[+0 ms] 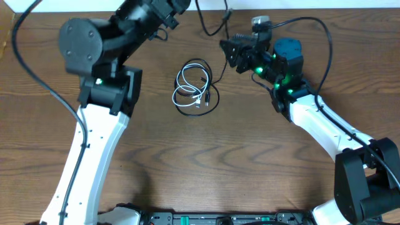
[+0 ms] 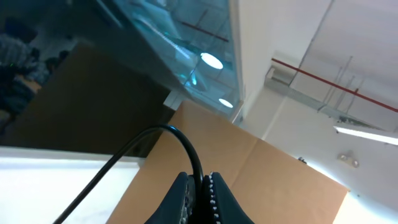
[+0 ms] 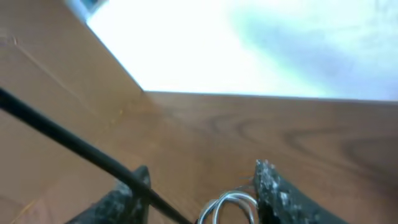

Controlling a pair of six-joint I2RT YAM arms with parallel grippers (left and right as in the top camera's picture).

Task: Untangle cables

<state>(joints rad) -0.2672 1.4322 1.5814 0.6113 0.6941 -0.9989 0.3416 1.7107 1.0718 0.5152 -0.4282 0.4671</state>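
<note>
Coiling cables [image 1: 199,100], brown wood-grain table [image 1: 206,162]

Brown wooden table [image 1: 206,162] — white wall [image 2: 280,31]

The right wrist view is blurred throughout, and the white cable [image 3: 231,206] is cut off by its lower edge. Overhead, the plug ends [image 1: 199,100] are too small to make out. The left gripper [image 2: 200,182] is cropped at the bottom of its own view.
</note>
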